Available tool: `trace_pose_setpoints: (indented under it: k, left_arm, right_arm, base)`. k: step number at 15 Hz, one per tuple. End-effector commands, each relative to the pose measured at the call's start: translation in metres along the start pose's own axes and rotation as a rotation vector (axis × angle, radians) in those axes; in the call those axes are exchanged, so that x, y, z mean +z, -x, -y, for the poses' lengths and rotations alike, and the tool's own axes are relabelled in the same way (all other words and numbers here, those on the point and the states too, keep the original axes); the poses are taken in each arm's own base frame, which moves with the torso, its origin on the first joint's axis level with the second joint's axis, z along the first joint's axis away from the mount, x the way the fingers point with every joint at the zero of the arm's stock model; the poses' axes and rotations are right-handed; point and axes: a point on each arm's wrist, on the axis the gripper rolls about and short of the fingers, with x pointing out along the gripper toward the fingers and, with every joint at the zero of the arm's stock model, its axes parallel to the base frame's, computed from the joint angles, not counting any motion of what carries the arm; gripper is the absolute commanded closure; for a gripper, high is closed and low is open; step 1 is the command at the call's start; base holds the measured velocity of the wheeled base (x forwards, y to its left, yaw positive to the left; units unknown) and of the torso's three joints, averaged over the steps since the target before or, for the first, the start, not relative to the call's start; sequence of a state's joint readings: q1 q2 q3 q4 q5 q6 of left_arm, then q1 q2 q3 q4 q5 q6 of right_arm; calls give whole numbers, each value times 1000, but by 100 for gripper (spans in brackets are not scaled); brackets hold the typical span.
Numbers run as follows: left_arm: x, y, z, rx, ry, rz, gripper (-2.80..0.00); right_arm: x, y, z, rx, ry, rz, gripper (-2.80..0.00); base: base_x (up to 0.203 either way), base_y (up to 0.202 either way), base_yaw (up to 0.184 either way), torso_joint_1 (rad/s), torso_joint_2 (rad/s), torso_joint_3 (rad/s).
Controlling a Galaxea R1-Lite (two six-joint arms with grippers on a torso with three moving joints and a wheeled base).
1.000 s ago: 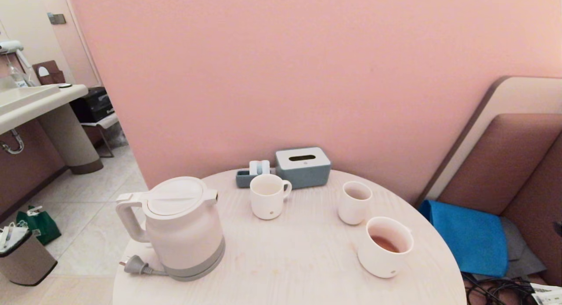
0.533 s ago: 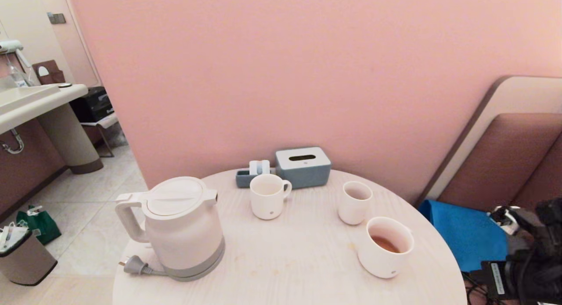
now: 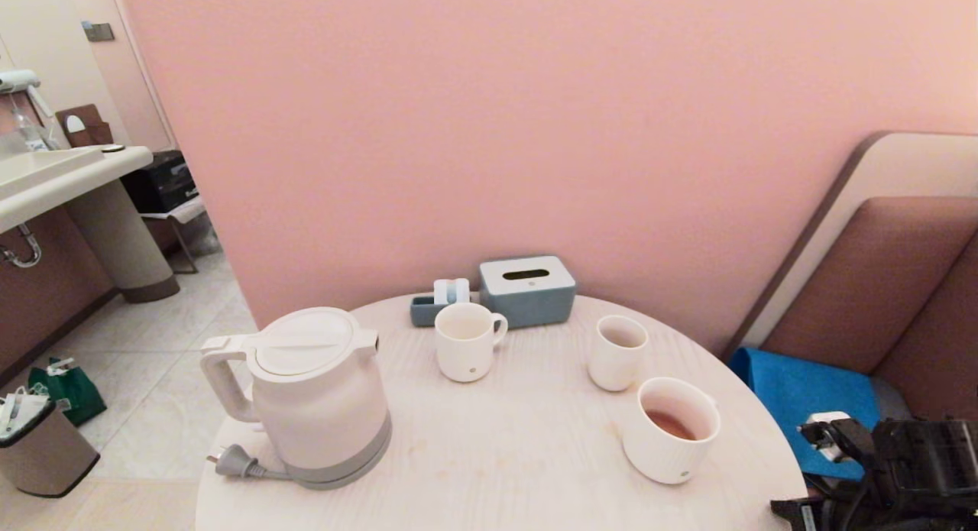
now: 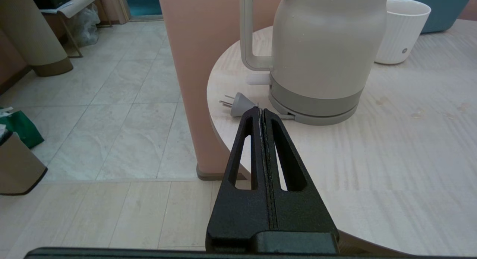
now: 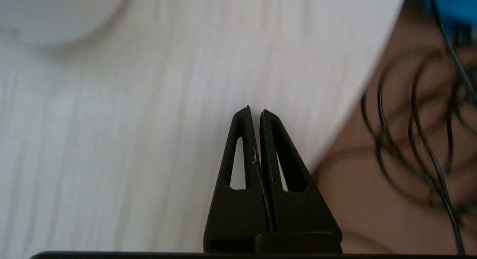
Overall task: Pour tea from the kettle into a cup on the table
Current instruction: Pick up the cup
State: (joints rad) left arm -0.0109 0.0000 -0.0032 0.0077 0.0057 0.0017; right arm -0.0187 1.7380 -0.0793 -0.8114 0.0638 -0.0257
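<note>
The big white kettle (image 3: 317,397) stands upright at the table's (image 3: 504,454) front left, lid on, handle pointing left. At the front right sits the wide cream cup (image 3: 672,430) with a shallow pool of reddish-brown tea (image 3: 669,424) in it. My left gripper (image 4: 261,110) is shut and empty, low at the table's front-left edge, just short of the kettle (image 4: 320,54). My right arm (image 3: 901,470) shows at the lower right beside the table. The right gripper (image 5: 256,110) is shut and empty, pointing down over the table (image 5: 149,121) near its right edge.
A narrower handled mug (image 3: 467,341) and a small tumbler (image 3: 617,353) stand behind the cup. A blue-grey tissue box (image 3: 527,290) sits at the back by the pink wall. The kettle's plug (image 3: 237,462) lies at the front left. Blue cushion (image 3: 810,401) and black cables (image 5: 428,139) lie right of the table.
My right arm has come into the head view at the lower right and then dropped lower beside the table's edge. The left arm, kettle and cups have not moved.
</note>
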Motion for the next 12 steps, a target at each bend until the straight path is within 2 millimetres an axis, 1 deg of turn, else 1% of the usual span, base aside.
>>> trace_pose_setpoints:
  k: [1,2,3,4,6,7,12]
  left_arm:
    - [0,0,0,1,0,-2,0]
    - [0,0,0,1,0,-2,0]
    - [0,0,0,1,0,-2,0]
    - [0,0,0,1,0,-2,0]
    - [0,0,0,1,0,-2,0]
    - [0,0,0,1,0,-2,0]
    - [0,0,0,1,0,-2,0]
  right_arm:
    - [3,-23,3,0,4,113,0]
    - [5,-26,4,1,6,152,0]
    - [4,-25,4,4,5,152,0]
    - [5,-20,4,11,6,168,0]
    - [13,-4,3,31,16,246,0]
    - [13,-1,2,50,20,258,0]
    - [9,5,-1,62,28,222,0]
  base:
    - [0,0,0,0,0,0]
    - [0,0,0,0,0,0]
    - [0,0,0,0,0,0]
    - [0,0,0,0,0,0]
    - [0,0,0,0,0,0]
    - [0,0,0,0,0,0]
    - [0,0,0,0,0,0]
